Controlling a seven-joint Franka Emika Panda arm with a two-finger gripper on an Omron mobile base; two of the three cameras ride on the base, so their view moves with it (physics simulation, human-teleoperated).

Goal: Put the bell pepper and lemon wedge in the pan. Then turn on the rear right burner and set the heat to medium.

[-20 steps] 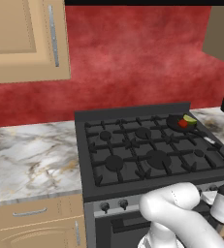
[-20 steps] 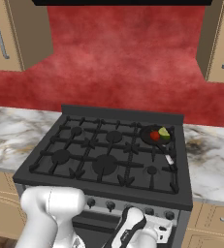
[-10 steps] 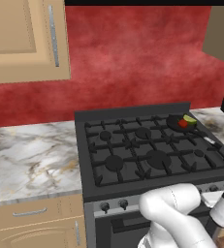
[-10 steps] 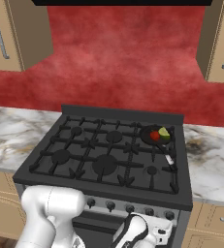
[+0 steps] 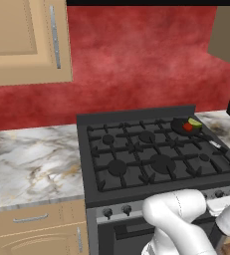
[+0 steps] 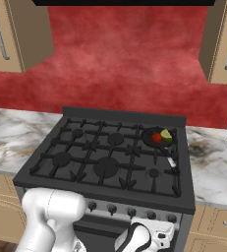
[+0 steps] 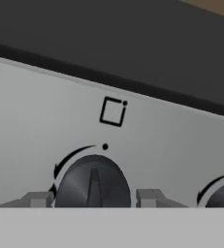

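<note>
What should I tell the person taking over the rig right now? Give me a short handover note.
Gripper: shut on the dark round stove knob, one finger tip each side, on the grey front panel.
Things: the small glossy red bell pepper and the yellow-green lemon wedge lie in the small round black pan on the rear right burner of the black stove.
Done: both items are in the pan.
Left: turn the knob to light the burner and set it to medium; no flame visible.

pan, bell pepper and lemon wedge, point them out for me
pan (image 6: 149, 134), right base view, bare left rim.
bell pepper (image 6: 156, 138), right base view, red middle.
lemon wedge (image 6: 166, 134), right base view, yellow-green top.
</note>
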